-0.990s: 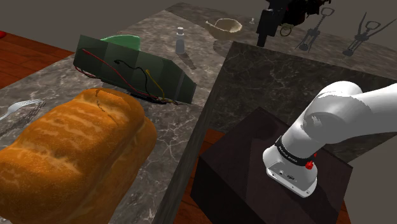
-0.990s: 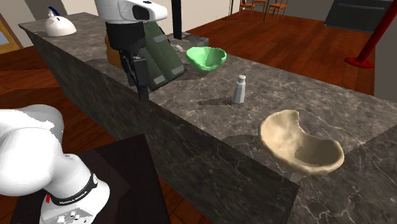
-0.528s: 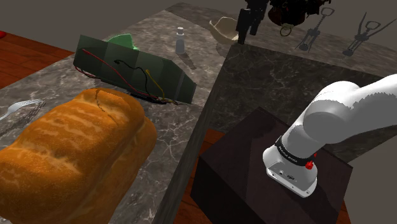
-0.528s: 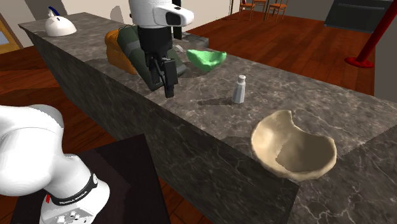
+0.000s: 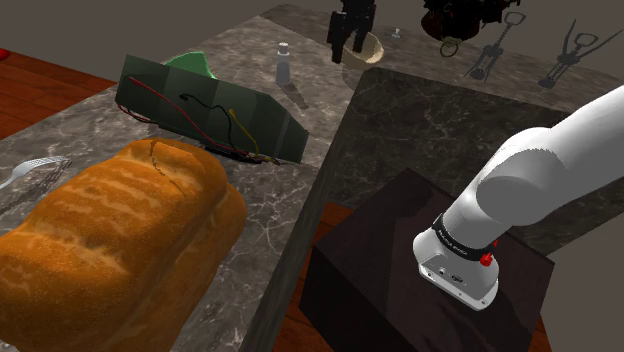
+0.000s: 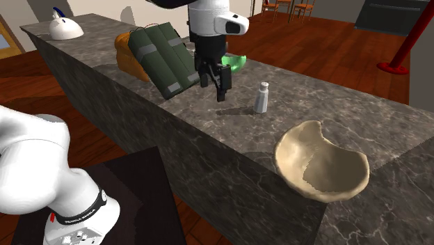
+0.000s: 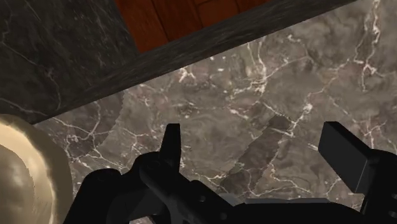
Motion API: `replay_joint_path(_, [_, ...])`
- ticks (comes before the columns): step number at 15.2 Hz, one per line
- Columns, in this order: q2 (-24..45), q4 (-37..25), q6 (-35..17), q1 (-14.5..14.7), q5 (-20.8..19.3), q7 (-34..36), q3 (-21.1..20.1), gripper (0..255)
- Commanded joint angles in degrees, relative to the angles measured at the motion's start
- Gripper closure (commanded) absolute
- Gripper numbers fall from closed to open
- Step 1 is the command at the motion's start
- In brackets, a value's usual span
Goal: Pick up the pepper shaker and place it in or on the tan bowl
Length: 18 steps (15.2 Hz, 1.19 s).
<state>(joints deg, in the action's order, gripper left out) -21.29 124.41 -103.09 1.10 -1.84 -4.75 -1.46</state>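
A dark marble tabletop [image 6: 389, 125] is running through a room with a red wooden floor [image 6: 327, 35]. It is carrying a loaf of bread [image 5: 120, 250], a dark green board [image 6: 163, 59] and a green bowl [image 6: 235, 62].

The pepper shaker [image 6: 261, 97], pale grey with a lighter cap, is standing upright on the tabletop between the green bowl and the tan bowl [image 6: 321, 170]. It is apart from both of them. The gripper [image 6: 214, 87] is hovering above the marble just beside the shaker, on the second exterior view's left of it, and is not touching it.

In the wrist view the gripper [image 7: 254, 137] is holding nothing: its fingers are standing spread, with only bare marble between them, and the tan bowl's rim is showing off to one side.

This looks like the approach step, with the grasp not yet made. The next move is probably calling for the gripper to shift sideways until the shaker sits between the fingers, lower around its body and close. The shaker is slim and tall, so a finger brushing it could be tipping it over.
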Motion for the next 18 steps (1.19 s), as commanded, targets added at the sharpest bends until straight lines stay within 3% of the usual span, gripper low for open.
replay_joint_path(1, [3.9,-3.0,-1.6,0.0,0.5,0.0,0.1,0])
replay_joint_path(14, [31.2,-30.3,-5.5,0.2,4.3,0.5,0.2,0])
replay_joint_path(18, [32.8,-30.0,-7.6,0.2,4.4,0.6,0.1,0])
